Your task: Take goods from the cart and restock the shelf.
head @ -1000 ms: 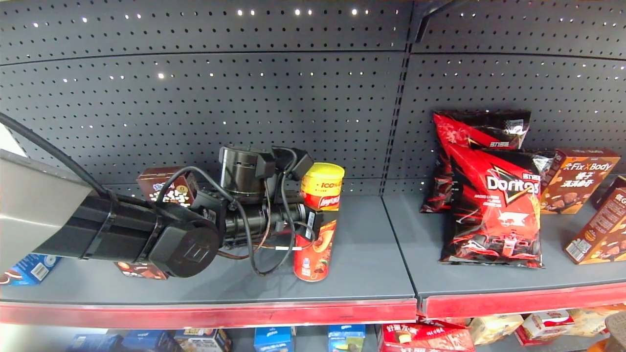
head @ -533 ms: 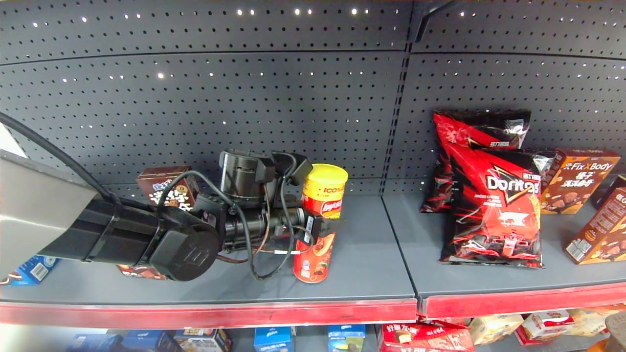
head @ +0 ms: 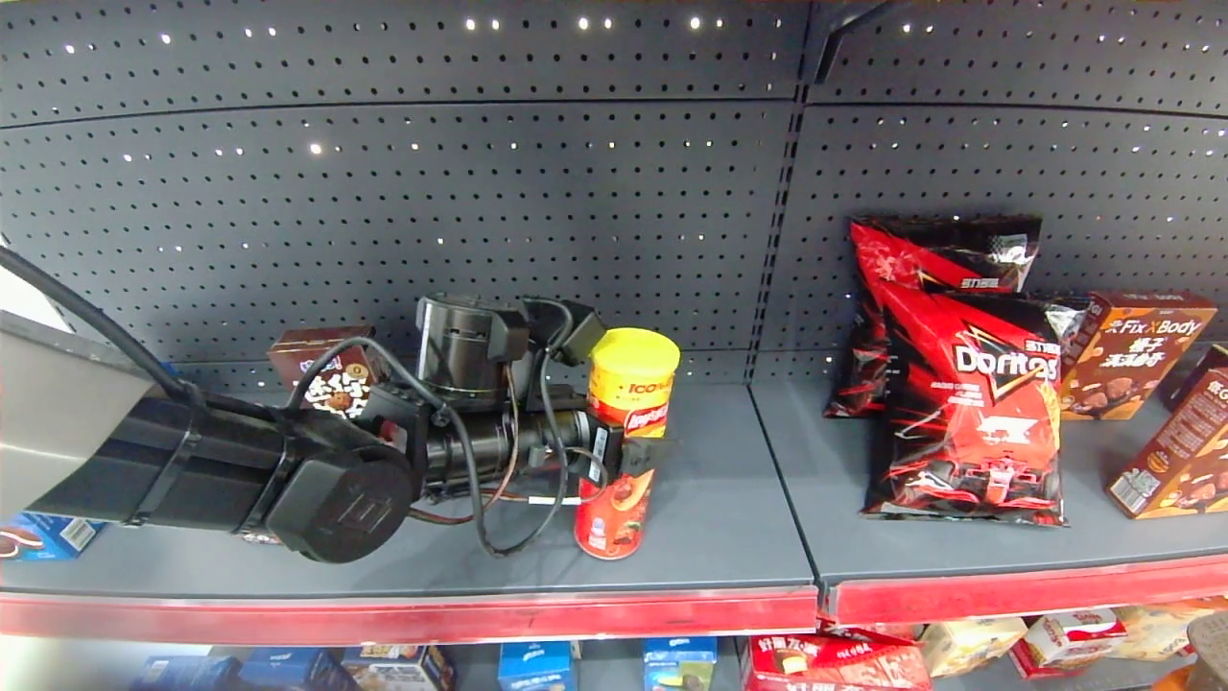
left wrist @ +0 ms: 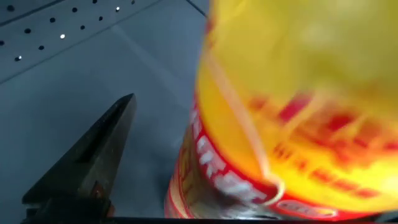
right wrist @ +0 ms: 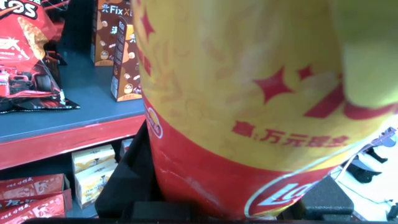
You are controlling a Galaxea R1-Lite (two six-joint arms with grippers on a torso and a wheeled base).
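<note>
- The chip can (head: 628, 379) (red body, yellow top) stands upright on the grey shelf (head: 720, 518). It is near the front edge and left of the upright seam between the two bays.
- The left gripper (head: 637, 449) comes in from the left at the can's mid-height. In the head view one finger crosses in front of the can.
- The left wrist view adds what the head view cannot. A black finger (left wrist: 93, 165) stands apart from the can with bare shelf between them, so this gripper is spread. The other finger is hidden behind the blurred can, so I cannot tell whether it touches.
- The right gripper (right wrist: 224, 210) pinches a second chip can (right wrist: 249, 93) (same yellow and red). As far as the crowded right wrist view allows, its base sits between black gripper parts. It is held out in front of the shelf, not resting on it.
- Past that second can, the right wrist view shows the shelf's red front lip (right wrist: 68, 146) and pale boxes (right wrist: 93, 168) on the level below.
- Two red chip bags (head: 969, 413) lean in the right bay, well apart from the standing can. Brown boxes (head: 1132, 355) are just beside them on the right.
- A brown box (head: 321, 353) stands at the back behind the left arm, and a blue box (head: 38, 537) lies at the shelf's far left.
</note>
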